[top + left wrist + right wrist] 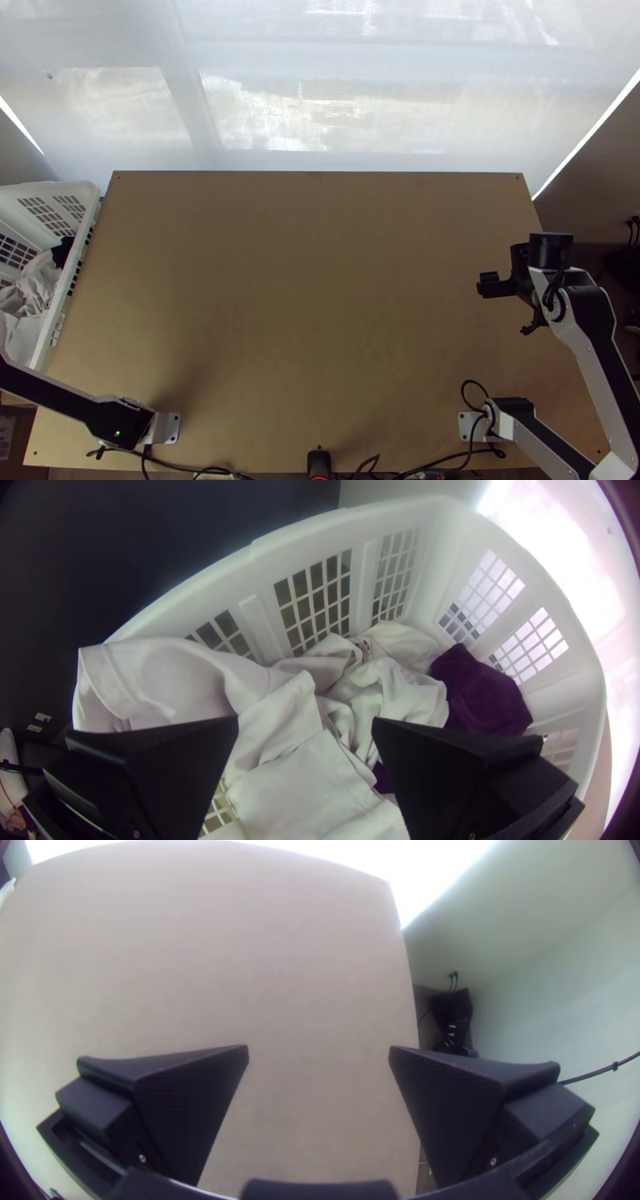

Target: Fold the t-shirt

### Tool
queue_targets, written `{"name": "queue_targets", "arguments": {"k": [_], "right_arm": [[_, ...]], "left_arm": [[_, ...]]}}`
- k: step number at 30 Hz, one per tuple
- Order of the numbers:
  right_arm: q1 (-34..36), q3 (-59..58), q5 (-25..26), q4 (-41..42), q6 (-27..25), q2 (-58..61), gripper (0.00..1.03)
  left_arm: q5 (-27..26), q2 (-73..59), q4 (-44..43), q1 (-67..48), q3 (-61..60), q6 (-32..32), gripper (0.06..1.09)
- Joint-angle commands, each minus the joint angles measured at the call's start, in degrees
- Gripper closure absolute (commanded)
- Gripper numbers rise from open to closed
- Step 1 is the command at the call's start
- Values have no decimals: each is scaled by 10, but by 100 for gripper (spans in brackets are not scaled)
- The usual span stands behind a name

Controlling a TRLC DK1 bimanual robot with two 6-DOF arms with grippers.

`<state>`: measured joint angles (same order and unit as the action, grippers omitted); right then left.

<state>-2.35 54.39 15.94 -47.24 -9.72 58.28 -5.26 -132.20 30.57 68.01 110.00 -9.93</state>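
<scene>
The wooden table (312, 280) fills the middle of the top view, plain and brown, with a small dark dot near each corner. A pale metal plate (169, 429) sits at its lower left, another plate (470, 427) at lower right. Black cables (172, 466) run along the bottom edge, past a small black device (318, 461) at bottom centre.

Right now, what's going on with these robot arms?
They're meant to fold a t-shirt, but neither is folding anything at this moment. The left arm has its open jaws over bunched pale clothes in a white basket. The right arm has its jaws open and empty above the table.
</scene>
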Motion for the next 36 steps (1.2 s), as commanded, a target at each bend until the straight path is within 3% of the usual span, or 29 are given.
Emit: {"name": "queue_targets", "arguments": {"k": [1, 11, 19, 36], "right_arm": [[5, -3, 8, -1, -7, 0, 5], [8, -3, 24, -5, -22, -2, 5], [9, -9, 28, -5, -26, -1, 5], [14, -23, 30, -1, -27, -1, 5]], "left_arm": [[22, -104, 64, 4, 125, -5, 11], [31, -170, 84, 4, 168, -5, 11], [63, -174, 44, 12, 179, 5, 11], [82, -129, 11, 34, 181, 12, 11]]}}
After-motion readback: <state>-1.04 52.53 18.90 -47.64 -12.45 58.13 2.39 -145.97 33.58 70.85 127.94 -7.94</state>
